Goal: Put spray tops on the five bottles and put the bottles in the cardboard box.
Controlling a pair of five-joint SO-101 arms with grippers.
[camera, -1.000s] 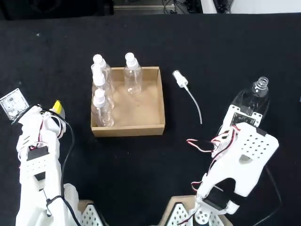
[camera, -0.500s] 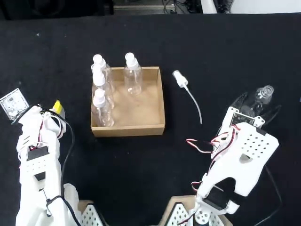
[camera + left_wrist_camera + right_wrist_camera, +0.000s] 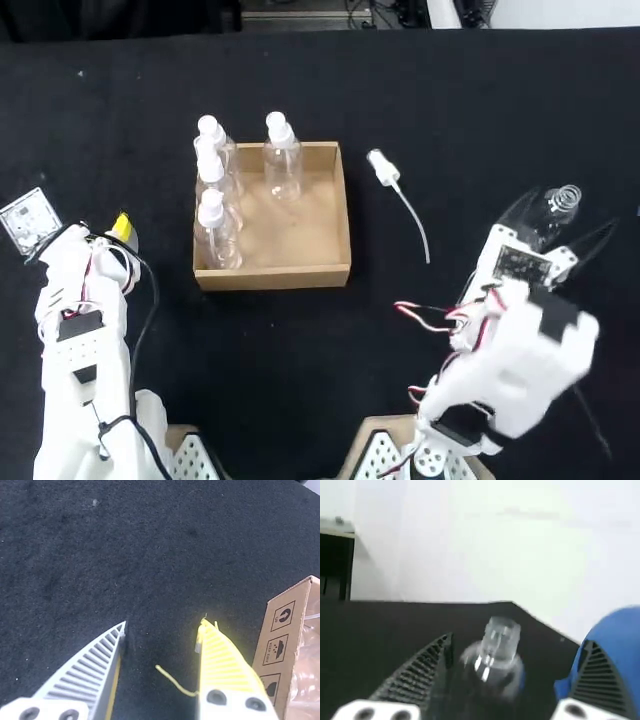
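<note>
A clear bottle without a top stands upright at the right of the black table. My right gripper is open, with a dark finger on either side of the bottle and gaps showing between them. In the right wrist view the bottle's bare neck rises between the spread fingers of the right gripper. A loose white spray top with a long tube lies between the bottle and the cardboard box. Several capped bottles stand in the box. My left gripper is open over bare table left of the box.
A small white circuit board sits on the left arm's wrist. Black cloth lies bare in front of the box and between the two arms. The table's far edge runs behind the box.
The right gripper opened and let go of the bottle, which went from leaning to standing upright. The right arm's wrist tipped back. The left arm kept still.
</note>
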